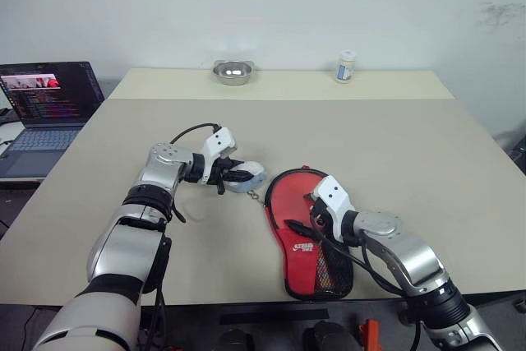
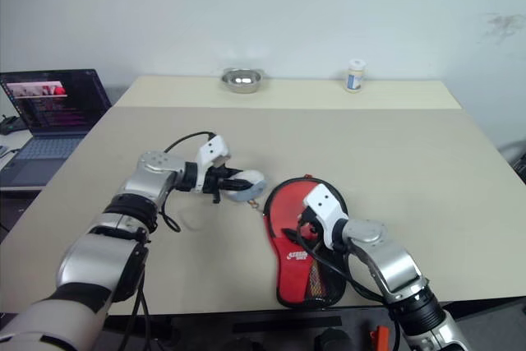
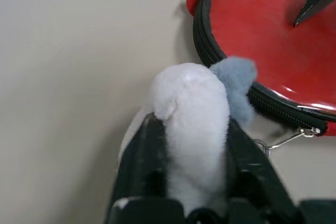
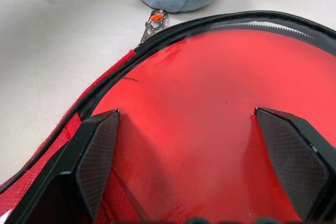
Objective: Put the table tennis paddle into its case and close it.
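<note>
The case lies flat on the table, near the front edge, a bit right of the middle. Its red side with the white logo and the black mesh pocket faces up. The red face of the table tennis paddle shows inside the open round end of the case, with the black zipper edge around it.

The left claw is at about 10 o'clock from the case. It is squeezed on a soft fluffy toy, white and pale blue, that hangs on the zipper by a small metal clip. The toy sits just beside the case's round rim.

The right claw has its two black fingers wide apart. They rest over the red paddle face and grip nothing.

At 12 o'clock, far back on the table, stand a metal bowl and a small white bottle. A laptop is at 9 o'clock, off the table.
</note>
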`<state>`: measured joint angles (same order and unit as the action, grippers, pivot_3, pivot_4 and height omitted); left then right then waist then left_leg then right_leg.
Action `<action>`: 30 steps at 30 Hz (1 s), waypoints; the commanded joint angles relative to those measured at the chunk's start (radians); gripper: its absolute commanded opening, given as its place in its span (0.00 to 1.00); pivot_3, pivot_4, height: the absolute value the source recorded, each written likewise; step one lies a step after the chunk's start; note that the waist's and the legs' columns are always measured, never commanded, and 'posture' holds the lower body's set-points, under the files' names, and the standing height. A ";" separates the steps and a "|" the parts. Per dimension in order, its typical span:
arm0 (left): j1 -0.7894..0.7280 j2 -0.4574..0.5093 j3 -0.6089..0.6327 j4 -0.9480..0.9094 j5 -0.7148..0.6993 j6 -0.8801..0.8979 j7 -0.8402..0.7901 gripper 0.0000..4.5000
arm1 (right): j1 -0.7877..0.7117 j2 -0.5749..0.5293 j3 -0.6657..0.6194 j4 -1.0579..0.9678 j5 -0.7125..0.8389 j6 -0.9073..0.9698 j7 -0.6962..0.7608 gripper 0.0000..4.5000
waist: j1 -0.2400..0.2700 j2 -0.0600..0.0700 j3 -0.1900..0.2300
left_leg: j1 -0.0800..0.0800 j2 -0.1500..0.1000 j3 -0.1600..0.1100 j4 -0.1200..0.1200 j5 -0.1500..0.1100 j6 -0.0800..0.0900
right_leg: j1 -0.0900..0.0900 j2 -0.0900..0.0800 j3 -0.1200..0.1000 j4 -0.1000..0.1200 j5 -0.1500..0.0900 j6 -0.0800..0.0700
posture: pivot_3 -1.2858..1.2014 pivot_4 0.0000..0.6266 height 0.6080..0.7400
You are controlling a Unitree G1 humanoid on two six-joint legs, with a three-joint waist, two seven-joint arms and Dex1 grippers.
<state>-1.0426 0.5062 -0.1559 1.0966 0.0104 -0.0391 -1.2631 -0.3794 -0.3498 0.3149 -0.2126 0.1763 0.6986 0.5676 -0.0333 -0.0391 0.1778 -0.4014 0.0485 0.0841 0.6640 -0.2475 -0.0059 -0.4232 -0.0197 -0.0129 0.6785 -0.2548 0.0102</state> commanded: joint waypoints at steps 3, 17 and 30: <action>0.004 0.004 -0.007 -0.021 0.031 0.018 0.010 0.07 | -0.006 -0.011 0.022 0.016 -0.026 0.031 0.003 1.00 | 0.000 0.000 0.000 | 0.000 0.000 0.000 0.000 0.000 0.000 | 0.000 0.000 0.000 0.000 0.000 0.000 | 0.52 0.24 1.00; -0.267 -0.196 -0.119 0.199 0.281 -0.092 0.536 0.06 | 0.035 -0.085 0.081 0.006 -0.035 0.109 0.061 1.00 | 0.008 -0.007 -0.005 | 0.000 -0.001 -0.001 0.000 0.000 0.000 | 0.002 -0.002 -0.001 -0.002 0.000 0.000 | 0.52 0.24 1.00; -0.434 -0.496 -0.172 0.276 0.438 -0.148 0.940 0.06 | 0.084 -0.106 0.136 0.009 -0.041 0.141 0.078 1.00 | 0.007 -0.007 -0.005 | 0.000 -0.002 0.000 -0.001 0.000 0.000 | 0.002 -0.002 -0.001 -0.004 0.000 0.000 | 0.52 0.24 1.00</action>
<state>-1.4177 0.0291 -0.3248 1.3976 0.4367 -0.1483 -0.3701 -0.3640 -0.4348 0.3587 -0.2663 0.1565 0.7567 0.6255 -0.0259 -0.0464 0.1729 -0.4011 0.0468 0.0839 0.6628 -0.2475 -0.0056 -0.4207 -0.0217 -0.0136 0.6747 -0.2549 0.0107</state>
